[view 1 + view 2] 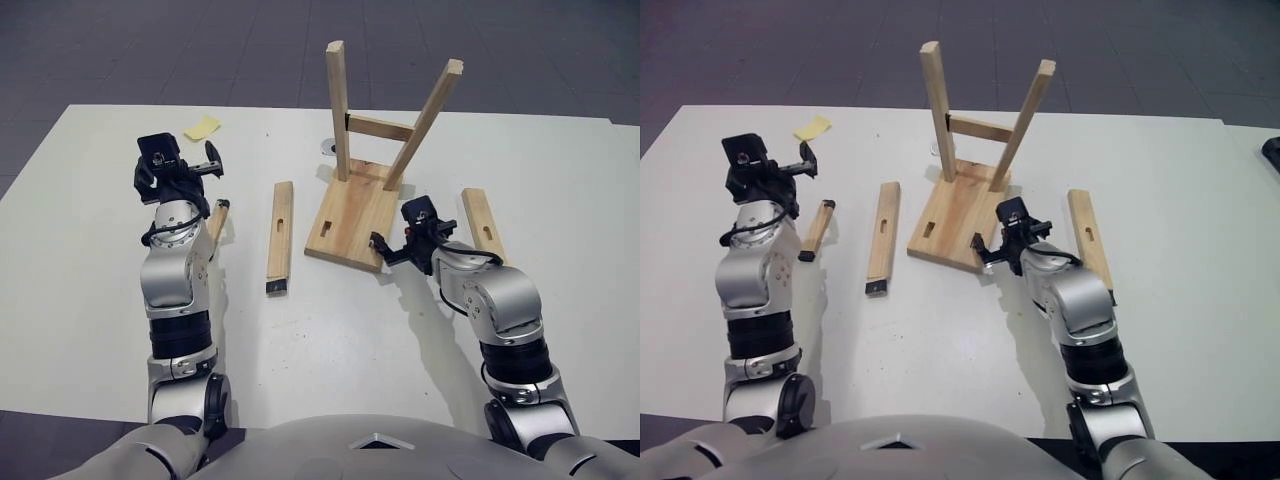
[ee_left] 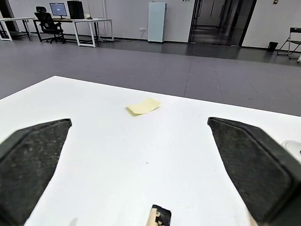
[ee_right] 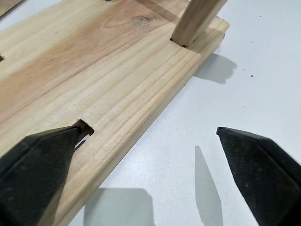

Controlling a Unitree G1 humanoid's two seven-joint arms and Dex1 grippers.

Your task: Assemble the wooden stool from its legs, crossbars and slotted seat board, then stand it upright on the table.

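Note:
The slotted seat board [image 1: 343,222] lies on the table with two legs [image 1: 338,110] standing up from its far end, joined by a crossbar [image 1: 381,127]. My right gripper [image 1: 405,243] is open at the board's near right corner, one finger [image 3: 37,165] over the wood by an empty slot [image 3: 83,126], the other finger over bare table. A loose slotted leg [image 1: 281,236] lies left of the board, and another [image 1: 483,225] lies right of my right arm. My left gripper [image 1: 185,170] is open at the table's far left, well above a short crossbar [image 1: 818,230].
A yellow paper note [image 1: 202,127] lies beyond my left gripper. A small round disc [image 1: 327,147] sits behind the stool. The white table [image 1: 320,340] has free room along its near side and on the far right.

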